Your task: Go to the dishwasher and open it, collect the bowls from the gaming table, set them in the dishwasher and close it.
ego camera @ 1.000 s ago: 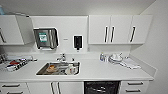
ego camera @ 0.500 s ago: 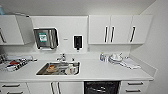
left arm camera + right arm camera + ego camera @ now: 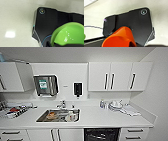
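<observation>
The robot faces the counter and sink, the dishwasher (image 3: 101,134) below closed; a green bowl (image 3: 67,33) fills the left wrist view, an orange cup (image 3: 119,38) the right, finger state indeterminate.

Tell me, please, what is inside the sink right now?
The sink holds a pile of dishes: something orange and pale items beside it. What lies beneath them is covered.

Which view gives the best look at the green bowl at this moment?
The left wrist view: the green bowl sits large and close to the camera, its rim and glossy inside plain. The right wrist view catches a green sliver at its edge, perhaps the same bowl.
</observation>
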Motion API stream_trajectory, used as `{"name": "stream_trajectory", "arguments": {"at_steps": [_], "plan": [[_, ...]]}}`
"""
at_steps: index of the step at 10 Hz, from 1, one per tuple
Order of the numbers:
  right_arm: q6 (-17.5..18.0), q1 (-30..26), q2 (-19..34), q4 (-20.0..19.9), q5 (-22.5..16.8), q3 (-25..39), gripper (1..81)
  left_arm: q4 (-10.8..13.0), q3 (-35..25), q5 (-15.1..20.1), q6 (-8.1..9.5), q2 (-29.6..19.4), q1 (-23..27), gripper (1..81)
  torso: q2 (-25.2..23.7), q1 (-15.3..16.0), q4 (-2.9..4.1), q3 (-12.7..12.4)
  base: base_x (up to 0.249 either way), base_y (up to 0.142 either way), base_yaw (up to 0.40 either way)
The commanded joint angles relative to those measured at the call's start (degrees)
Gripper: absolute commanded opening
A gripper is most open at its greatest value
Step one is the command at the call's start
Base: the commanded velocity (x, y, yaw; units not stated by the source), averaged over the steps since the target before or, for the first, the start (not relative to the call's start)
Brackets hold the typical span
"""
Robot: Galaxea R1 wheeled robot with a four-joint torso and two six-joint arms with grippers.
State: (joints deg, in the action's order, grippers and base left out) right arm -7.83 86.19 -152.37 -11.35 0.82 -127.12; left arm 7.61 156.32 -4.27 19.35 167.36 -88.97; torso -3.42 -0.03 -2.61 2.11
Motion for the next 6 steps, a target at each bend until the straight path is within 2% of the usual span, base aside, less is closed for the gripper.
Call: {"name": "stream_trajectory", "arguments": {"at_steps": [1,4,5,6], "plan": [[0.1,-3.4,1.8,-0.3,-3.4,1.1,1.0,4.3,-6.0,-5.4,-0.8,-4.9,2.1,1.0,0.0,0.0,0.0,0.0,0.0,0.0,0.0],[0.1,-3.4,4.2,-0.5,-3.3,4.3,1.0,4.2,-6.5,-5.6,-0.27,-5.9,3.8,1.0,0.0,0.0,0.0,0.0,0.0,0.0,0.0],[0.1,-3.5,5.4,-0.6,-3.2,5.6,1.0,4.3,-8.6,-5.7,-0.27,-7.5,4.1,1.0,0.0,0.0,0.0,0.0,0.0,0.0,0.0],[0.2,-3.6,6.6,-0.6,-2.9,6.9,1.0,4.3,-13.6,-5.8,-0.27,-10.4,4.6,1.0,0.0,0.0,0.0,0.0,0.0,0.0,0.0]]}}
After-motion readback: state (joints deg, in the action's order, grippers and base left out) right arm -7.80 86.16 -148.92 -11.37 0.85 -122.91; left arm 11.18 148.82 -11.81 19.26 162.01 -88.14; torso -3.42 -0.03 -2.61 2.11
